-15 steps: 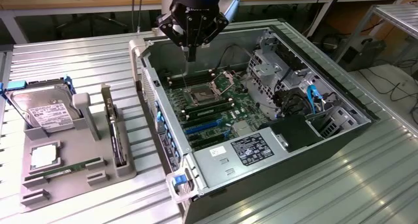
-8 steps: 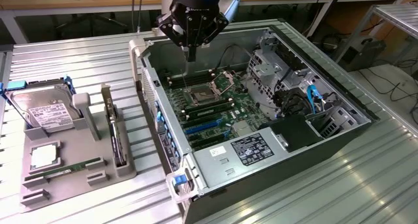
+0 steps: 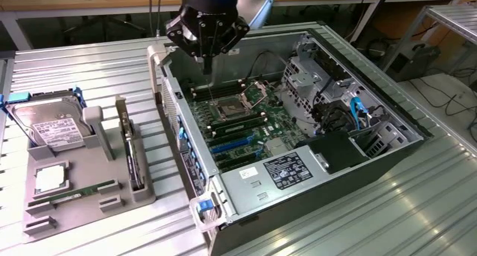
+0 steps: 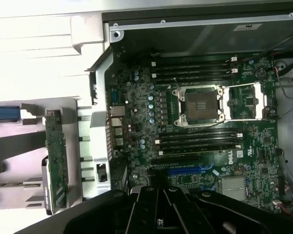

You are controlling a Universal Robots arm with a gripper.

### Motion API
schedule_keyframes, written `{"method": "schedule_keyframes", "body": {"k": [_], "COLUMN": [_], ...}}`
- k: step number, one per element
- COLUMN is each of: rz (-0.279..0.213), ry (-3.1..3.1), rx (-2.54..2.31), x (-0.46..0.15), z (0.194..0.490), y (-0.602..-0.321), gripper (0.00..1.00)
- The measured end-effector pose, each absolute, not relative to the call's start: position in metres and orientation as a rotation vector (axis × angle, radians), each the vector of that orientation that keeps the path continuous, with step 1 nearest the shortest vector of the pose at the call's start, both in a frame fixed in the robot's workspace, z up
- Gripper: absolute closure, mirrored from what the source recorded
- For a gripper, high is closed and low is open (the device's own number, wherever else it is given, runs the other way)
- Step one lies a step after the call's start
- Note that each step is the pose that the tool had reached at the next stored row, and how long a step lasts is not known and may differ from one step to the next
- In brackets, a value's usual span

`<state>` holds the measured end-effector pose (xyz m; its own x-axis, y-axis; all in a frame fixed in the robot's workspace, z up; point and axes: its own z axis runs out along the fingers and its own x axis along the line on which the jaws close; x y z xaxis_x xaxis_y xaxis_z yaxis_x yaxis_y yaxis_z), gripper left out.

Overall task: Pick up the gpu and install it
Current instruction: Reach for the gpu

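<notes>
Exterior view is showing the end effector (image 3: 206, 66) pressed together, empty, hanging over the computer case (image 3: 372, 78). The gpu (image 3: 134, 155) is standing in the gray holder (image 3: 75, 211) beside it. Coming down shut, it couldn't be knocking the card over.

One tool (image 3: 206, 66). One bench (image 3: 89, 71). One open computer case (image 3: 320, 211) with one green board (image 3: 246, 124), one empty chip socket (image 3: 227, 108) and one silver power box (image 3: 287, 169) inside. At nine o'clock from the case, one grey tray (image 3: 111, 203) holds four parts: one hard drive (image 3: 48, 127), one gpu (image 3: 136, 161), one memory stick (image 3: 75, 192) and one square chip (image 3: 51, 178).
</notes>
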<state>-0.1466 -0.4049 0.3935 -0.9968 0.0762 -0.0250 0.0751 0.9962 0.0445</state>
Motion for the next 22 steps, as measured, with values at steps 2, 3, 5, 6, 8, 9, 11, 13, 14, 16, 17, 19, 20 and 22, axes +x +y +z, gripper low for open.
{"method": "schedule_keyframes", "body": {"k": [2, 3, 5, 6, 8, 9, 11, 13, 14, 16, 17, 19, 20, 22], "rz": [0.068, 0.068, 0.068, 0.068, 0.068, 0.068, 0.067, 0.067, 0.067, 0.066, 0.065, 0.063, 0.062, 0.059], "ry": [3.112, 3.112, 3.111, 3.111, 3.111, 3.111, 3.111, 3.111, 3.111, 3.111, 3.111, 3.111, 3.111, 3.111], "rx": [0.118, 0.118, 0.118, 0.118, 0.118, 0.118, 0.118, 0.118, 0.118, 0.118, 0.118, 0.118, 0.118, 0.118], "x": [-0.159, -0.164, -0.177, -0.185, -0.194, -0.200, -0.208, -0.217, -0.222, -0.231, -0.236, -0.245, -0.250, -0.259], "z": [0.394, 0.394, 0.394, 0.394, 0.394, 0.394, 0.394, 0.394, 0.394, 0.394, 0.394, 0.393, 0.392, 0.391], "y": [-0.407, -0.408, -0.410, -0.411, -0.413, -0.413, -0.414, -0.415, -0.415, -0.415, -0.415, -0.416, -0.416, -0.416], "gripper": [0.89, 0.89, 0.89, 0.89, 0.89, 0.89, 0.89, 0.89, 0.89, 0.89, 0.89, 0.89, 0.89, 0.89]}}
